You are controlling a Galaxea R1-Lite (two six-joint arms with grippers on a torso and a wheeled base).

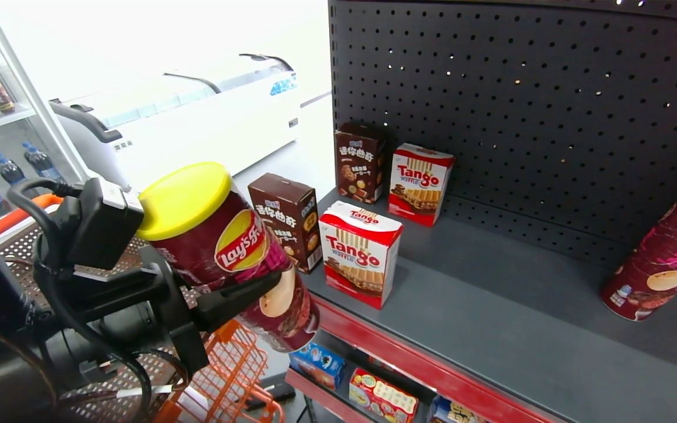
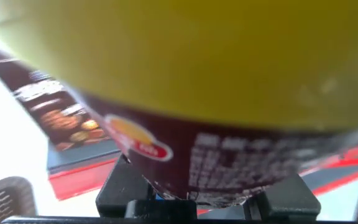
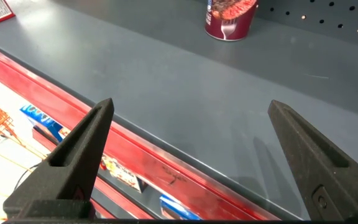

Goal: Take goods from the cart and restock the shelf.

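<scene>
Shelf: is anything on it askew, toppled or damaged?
Nothing is clearly damaged or toppled. The chip can at the right of the shelf appears to lean toward the pegboard behind, though the head view may exaggerate that. The four boxes stand upright.

On the grey metal shelf [image 1: 491, 317]
Two brown cardboard cookie boxes [image 1: 291, 220] stand left of two red-and-white cardboard wafer boxes [image 1: 362, 252], all at the left end; far right, a maroon round chip can [image 1: 662, 252] stands before the black pegboard wall [image 1: 520, 88].
</scene>
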